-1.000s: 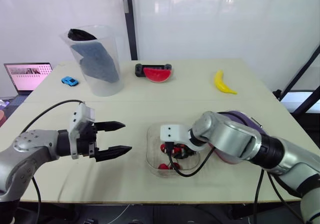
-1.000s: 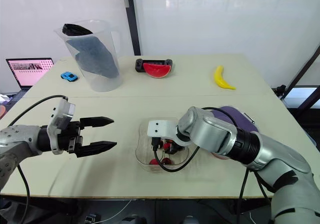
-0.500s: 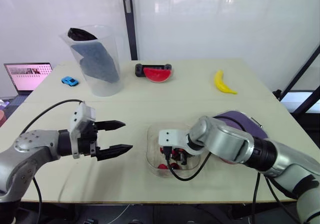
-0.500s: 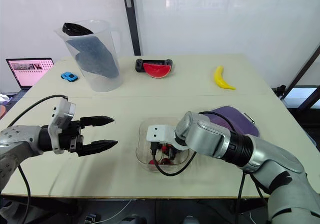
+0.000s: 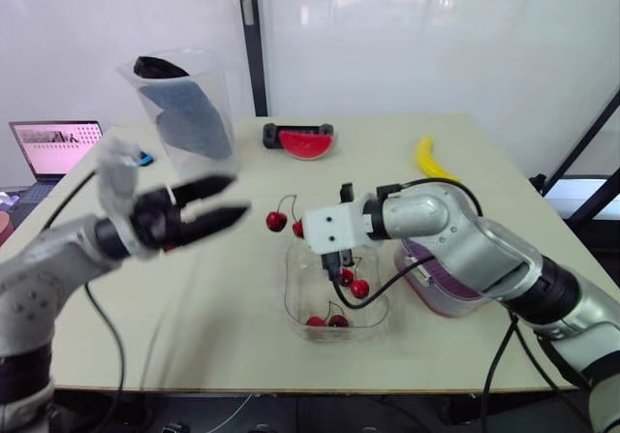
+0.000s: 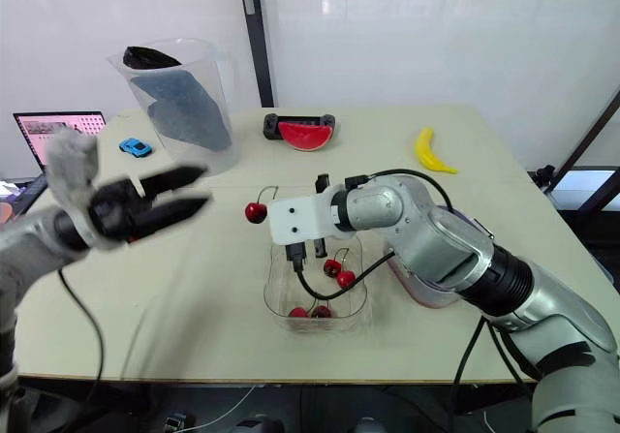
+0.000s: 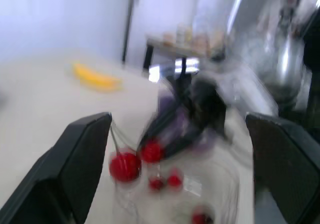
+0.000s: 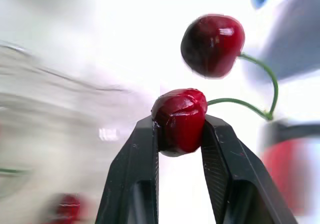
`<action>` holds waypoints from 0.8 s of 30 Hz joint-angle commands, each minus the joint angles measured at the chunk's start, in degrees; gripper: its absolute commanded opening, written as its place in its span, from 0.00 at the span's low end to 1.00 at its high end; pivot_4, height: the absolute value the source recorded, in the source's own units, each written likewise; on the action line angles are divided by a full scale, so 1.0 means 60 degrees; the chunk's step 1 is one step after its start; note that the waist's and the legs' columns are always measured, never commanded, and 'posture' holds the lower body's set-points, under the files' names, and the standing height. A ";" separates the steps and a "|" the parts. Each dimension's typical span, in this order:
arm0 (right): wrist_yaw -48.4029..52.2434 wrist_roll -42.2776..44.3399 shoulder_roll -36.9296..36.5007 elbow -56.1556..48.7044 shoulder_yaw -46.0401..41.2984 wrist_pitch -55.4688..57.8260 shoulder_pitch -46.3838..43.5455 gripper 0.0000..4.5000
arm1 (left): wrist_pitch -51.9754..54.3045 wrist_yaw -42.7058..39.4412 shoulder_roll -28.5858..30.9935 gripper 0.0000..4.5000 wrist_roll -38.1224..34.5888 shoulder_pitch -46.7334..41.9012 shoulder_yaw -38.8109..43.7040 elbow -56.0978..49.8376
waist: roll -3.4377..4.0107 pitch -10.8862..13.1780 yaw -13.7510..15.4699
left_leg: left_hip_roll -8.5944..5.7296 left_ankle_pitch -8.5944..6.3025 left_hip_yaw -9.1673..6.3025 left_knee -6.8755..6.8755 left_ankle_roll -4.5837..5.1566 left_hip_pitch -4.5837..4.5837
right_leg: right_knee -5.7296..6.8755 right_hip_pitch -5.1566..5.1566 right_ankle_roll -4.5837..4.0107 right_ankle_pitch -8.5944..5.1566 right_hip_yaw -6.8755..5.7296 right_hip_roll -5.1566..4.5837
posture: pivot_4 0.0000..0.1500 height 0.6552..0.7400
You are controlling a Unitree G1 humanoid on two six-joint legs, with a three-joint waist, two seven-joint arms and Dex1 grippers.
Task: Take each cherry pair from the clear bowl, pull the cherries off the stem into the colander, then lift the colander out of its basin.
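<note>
Looking from your left, the left gripper (image 5: 232,199) hangs over the worktop (image 5: 223,346) with its two fingers spread wide, holding nothing. Near its tips is one cherry pair (image 8: 212,44): the right gripper (image 8: 179,129) pinches one cherry between its fingers, and the other dangles on the stem toward the left gripper. Below, the clear bowl (image 5: 289,293), near the worktop's front edge, holds four more cherries. One colander (image 5: 441,283) sits beside it, toward the right edge.
</note>
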 commanded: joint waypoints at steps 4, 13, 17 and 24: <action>-0.1128 -0.2911 0.0048 0.0470 -0.0351 -0.2976 0.0326 0.19 | 0.0258 0.0340 0.0319 1.00 0.0598 -0.0784 -0.0846 0.0407 | -0.0002 0.0002 -0.0085 | -0.0006 0.0035 0.0011 -0.0010 -0.0061 0.0000 | 0.0030 -0.0024 0.0000 0.0000 0.0004 0.0000 | 1.00 1.00; -0.0861 -0.5105 0.0052 0.0320 -0.0456 -0.4848 0.0956 0.19 | 0.0132 0.0061 0.0074 1.00 0.2829 -0.1712 -0.2500 0.1035 | -0.0006 0.0004 -0.0157 | -0.0017 0.0052 0.0008 -0.0018 -0.0091 0.0000 | 0.0036 -0.0024 -0.0002 -0.0001 0.0001 0.0008 | 1.00 1.00; -0.0889 -0.5533 0.0035 0.0307 -0.0548 -0.6022 0.1249 0.19 | 0.0351 -0.0216 -0.0094 1.00 0.3125 -0.2135 -0.2801 0.1290 | -0.0007 0.0005 -0.0185 | -0.0016 0.0054 0.0007 -0.0018 -0.0093 0.0000 | 0.0034 -0.0021 -0.0002 -0.0001 -0.0002 0.0008 | 1.00 1.00; -0.0748 -0.6071 0.0613 0.0209 -0.0961 -0.6105 0.1478 0.19 | 0.0759 -0.0569 -0.0130 1.00 0.3537 -0.2098 -0.3279 0.0912 | -0.0009 0.0005 -0.0210 | -0.0014 0.0056 -0.0001 -0.0018 -0.0097 0.0000 | 0.0039 -0.0022 -0.0002 -0.0001 -0.0001 0.0010 | 1.00 1.00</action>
